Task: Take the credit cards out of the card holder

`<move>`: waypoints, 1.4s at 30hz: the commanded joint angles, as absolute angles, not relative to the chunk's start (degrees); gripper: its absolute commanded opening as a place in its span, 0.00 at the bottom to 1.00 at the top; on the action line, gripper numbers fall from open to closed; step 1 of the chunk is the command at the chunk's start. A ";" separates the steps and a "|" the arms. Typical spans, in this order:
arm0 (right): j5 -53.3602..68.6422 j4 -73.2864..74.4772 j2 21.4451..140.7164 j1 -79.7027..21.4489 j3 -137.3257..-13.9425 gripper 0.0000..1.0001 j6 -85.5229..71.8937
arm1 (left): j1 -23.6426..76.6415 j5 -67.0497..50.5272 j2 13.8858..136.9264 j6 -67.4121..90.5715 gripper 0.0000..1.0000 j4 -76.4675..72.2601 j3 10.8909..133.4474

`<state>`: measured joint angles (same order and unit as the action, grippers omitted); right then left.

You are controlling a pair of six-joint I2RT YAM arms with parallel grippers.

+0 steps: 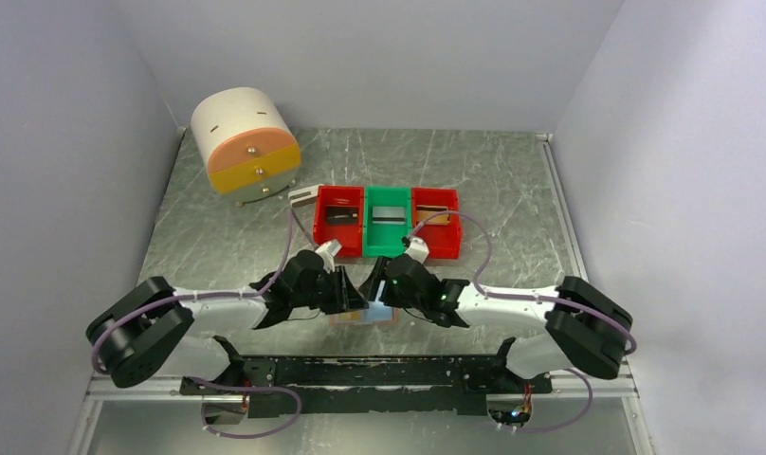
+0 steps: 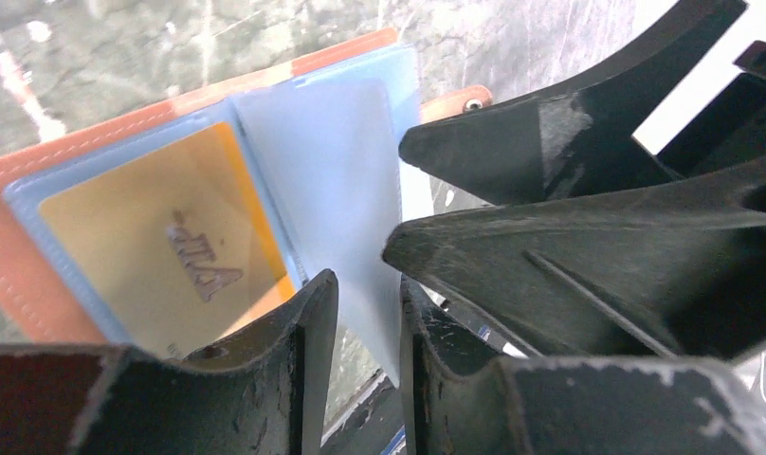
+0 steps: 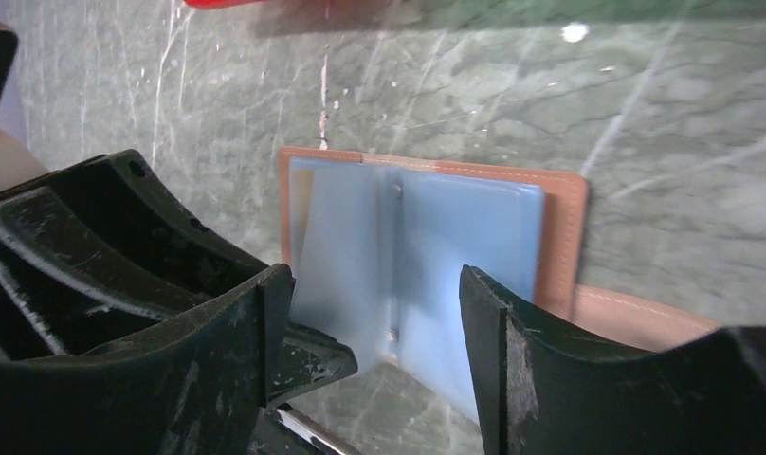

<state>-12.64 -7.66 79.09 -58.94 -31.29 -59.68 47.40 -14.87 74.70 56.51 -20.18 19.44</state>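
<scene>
The left hand (image 2: pixel 365 308) is nearly closed, its two fingers narrowed onto the lower edge of one pale blue pocket leaf (image 2: pixel 332 161) of the card holder (image 3: pixel 561 213); the leaf passes straight between the fingers and seems pinched there, though the contact itself is hard to make out from so close. That leaf stands lifted off the rest, tilted up from the spine. The right hand (image 3: pixel 374 289) is spread wide, one finger on each side of the blue pockets, holding nothing; in the left wrist view its black fingers crowd in just beside the raised leaf. The card holder lies opened flat on the grey marbled desk (image 3: pixel 588 85), inner side up, at the near middle of the desk between the two hands and on the near side of the row of red bins (image 1: pixel 337 221) and the green bin (image 1: pixel 388 223); from above it is mostly hidden under the hands. Its long axis runs side to side across the desk; in the right wrist view the strap tab (image 3: pixel 645 318) sticks out from the edge on the right of that picture. A yellow-orange card (image 2: pixel 152 246) sits inside the flat pocket next to the lifted leaf, its face up.
</scene>
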 commanded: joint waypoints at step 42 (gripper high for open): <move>-7.94 -10.15 74.68 -60.49 -32.64 0.50 -53.04 | 51.41 14.34 56.83 60.88 0.63 18.64 26.97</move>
<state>-12.80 -5.58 70.85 -59.42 -28.95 -55.66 51.27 10.11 59.09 57.91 14.46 28.05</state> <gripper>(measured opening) 0.517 0.632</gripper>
